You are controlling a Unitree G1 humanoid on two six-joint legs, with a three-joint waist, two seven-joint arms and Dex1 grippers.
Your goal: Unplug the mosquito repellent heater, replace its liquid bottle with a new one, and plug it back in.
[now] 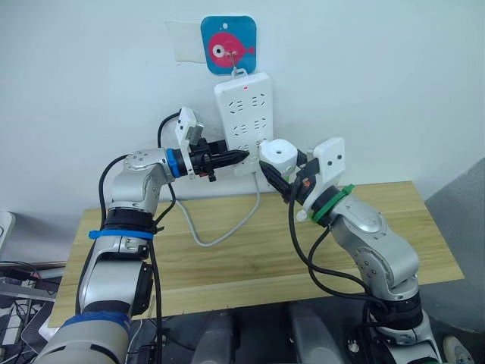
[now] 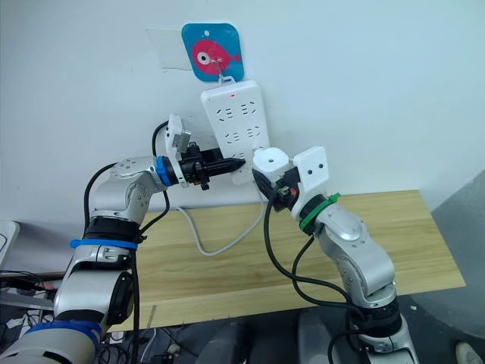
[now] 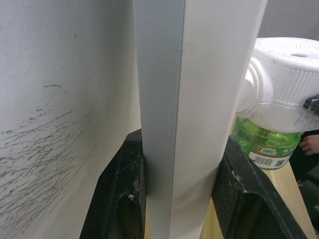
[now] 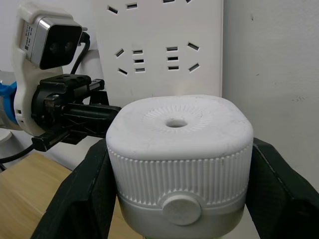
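The white mosquito repellent heater (image 1: pixel 277 154) is held up beside the lower right of the white power strip (image 1: pixel 244 114) on the wall. My right gripper (image 1: pixel 276 178) is shut on the heater, one finger on each side (image 4: pixel 84 189). A green liquid bottle (image 3: pixel 264 142) hangs under the heater. Its prongs are hidden, and I cannot tell whether it is plugged in. My left gripper (image 1: pixel 231 158) is shut on the strip's lower left edge, which runs between its two black fingers (image 3: pixel 124 179).
A wooden table (image 1: pixel 227 265) stands against the white wall below both arms. The strip's white cable (image 1: pixel 220 235) loops down onto it. The strip hangs from a blue hook with a pink fish (image 1: pixel 228 45).
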